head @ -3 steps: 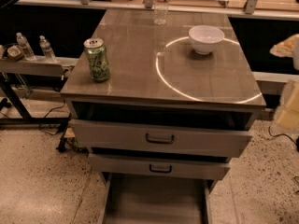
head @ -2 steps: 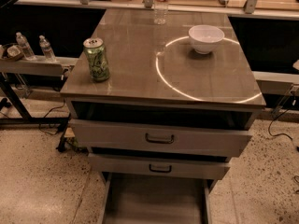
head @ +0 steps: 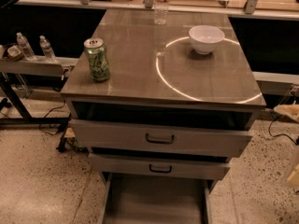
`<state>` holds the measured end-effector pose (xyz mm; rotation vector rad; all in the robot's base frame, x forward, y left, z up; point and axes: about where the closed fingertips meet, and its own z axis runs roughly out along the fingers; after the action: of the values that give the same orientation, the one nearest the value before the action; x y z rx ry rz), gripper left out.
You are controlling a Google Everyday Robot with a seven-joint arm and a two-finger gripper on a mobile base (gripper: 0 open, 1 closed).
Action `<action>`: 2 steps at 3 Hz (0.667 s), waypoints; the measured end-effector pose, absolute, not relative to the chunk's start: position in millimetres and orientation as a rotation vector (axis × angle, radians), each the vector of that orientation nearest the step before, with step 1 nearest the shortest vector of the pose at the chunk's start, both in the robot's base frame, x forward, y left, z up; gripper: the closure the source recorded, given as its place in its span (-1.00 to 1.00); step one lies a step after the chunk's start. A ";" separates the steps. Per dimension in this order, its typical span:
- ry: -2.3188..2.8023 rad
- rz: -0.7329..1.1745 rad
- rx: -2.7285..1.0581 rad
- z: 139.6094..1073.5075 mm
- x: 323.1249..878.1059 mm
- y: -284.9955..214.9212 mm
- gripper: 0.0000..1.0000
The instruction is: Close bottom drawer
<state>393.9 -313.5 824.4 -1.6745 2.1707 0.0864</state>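
Showing again as a pale sliver at the right edge, lower than a second ago: gripper (head: 288, 111), hanging about level with the top drawer's front and apart from the cabinet; open or closed, cannot tell. Keeping their places meanwhile: all the rest.

Standing farthest left of the gripper, on a side shelf: small water bottles (head: 24, 45). Standing upright nearer, at the front left of the cabinet top (head: 135, 85), higher than the gripper: green soda can (head: 97, 59). Standing at the back edge, well apart from the gripper: clear water bottle (head: 161, 3). Resting closest to the gripper of the things on top, inside a bright ring of light (head: 159, 73): white bowl (head: 206, 38).

Sticking out a little below the top, left of the gripper: top drawer (head: 112, 135). Sitting under it, also slightly out: middle drawer (head: 117, 164). Lying lowest, below and left of the gripper, pulled far out, with its long flat tray running off the lower edge: bottom drawer (head: 154, 200).
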 end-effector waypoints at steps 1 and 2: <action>2.141 0.162 -1.724 783.0 385.2 -298.4 -1.00; 2.141 0.162 -1.724 783.1 385.2 -298.4 -1.00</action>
<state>385.2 -298.4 783.1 -1.7237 2.1407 0.1619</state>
